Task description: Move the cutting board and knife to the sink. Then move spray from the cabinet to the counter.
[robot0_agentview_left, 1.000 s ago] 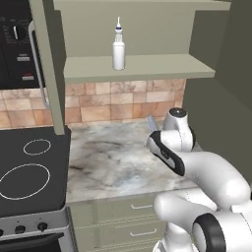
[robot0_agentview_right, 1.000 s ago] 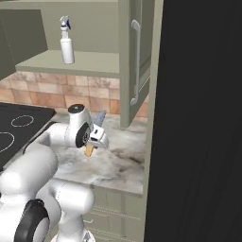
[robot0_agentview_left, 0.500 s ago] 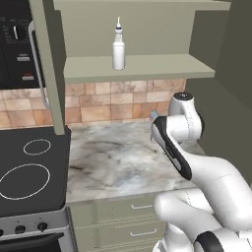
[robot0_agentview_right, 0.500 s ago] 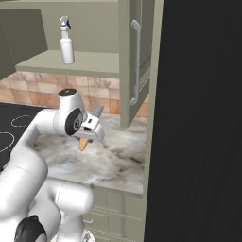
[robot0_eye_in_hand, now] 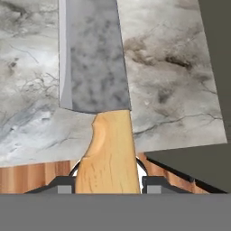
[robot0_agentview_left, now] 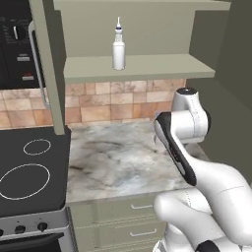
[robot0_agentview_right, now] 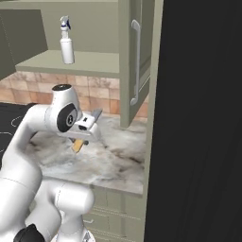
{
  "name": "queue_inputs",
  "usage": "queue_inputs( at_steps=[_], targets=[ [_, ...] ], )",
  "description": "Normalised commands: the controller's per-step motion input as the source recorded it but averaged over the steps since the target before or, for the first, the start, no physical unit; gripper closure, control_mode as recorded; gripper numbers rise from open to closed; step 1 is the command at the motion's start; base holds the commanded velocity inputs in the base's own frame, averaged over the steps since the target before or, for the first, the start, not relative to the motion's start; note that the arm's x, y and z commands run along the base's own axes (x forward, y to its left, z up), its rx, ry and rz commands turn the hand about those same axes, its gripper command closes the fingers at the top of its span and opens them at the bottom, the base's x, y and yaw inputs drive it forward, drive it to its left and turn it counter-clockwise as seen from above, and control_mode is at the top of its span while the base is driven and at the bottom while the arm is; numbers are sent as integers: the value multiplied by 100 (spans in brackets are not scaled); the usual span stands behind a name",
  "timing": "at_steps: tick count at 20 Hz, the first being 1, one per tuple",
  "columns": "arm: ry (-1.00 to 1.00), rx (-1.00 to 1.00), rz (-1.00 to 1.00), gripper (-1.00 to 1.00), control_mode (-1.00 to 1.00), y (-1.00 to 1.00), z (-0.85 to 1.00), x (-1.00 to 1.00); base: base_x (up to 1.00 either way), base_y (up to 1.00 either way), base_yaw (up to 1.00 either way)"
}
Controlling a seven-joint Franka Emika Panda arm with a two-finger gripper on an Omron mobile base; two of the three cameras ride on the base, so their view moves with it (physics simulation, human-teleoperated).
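Holding the knife (robot0_eye_in_hand: 100,103) by its handle, the jaws are clamped on it above the surface (robot0_agentview_left: 123,157) near its right edge. Sink drop isn't done yet, I'd say. Spray (robot0_agentview_left: 118,49) sits on the cabinet (robot0_agentview_left: 142,66) shelf, untouched.

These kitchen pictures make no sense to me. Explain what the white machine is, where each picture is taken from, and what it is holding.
The white machine is a robot arm with a two-finger gripper, in a rendered kitchen. Two pictures come from cameras behind the arm, to its left and its right. The third looks along the hand itself.

The gripper is shut on a knife: the fingers clamp its tan handle, the grey blade pointing away, above the marbled counter. A white spray bottle stands upright on the open cabinet shelf. A black stovetop lies beside the counter.
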Motion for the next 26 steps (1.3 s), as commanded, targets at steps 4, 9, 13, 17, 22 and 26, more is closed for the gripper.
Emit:
queue_inputs(
  at_steps=[4, 9, 13, 17, 22, 26],
  targets=[
    [0, 0, 0, 100, 100, 0, 2, -32, -46, 0, 0],
    [0, 0, 0, 100, 100, 0, 0, 0, -100, 0, 0],
    [0, 0, 0, 100, 100, 0, 0, 0, -98, 0, 3],
    [0, 0, 0, 100, 100, 0, 0, 0, -41, 3, 59],
    [0, 0, 0, 100, 100, 0, 0, 0, -5, 0, 98],
    [0, 0, 0, 100, 100, 0, 0, 0, 0, 0, 100]
  ],
)
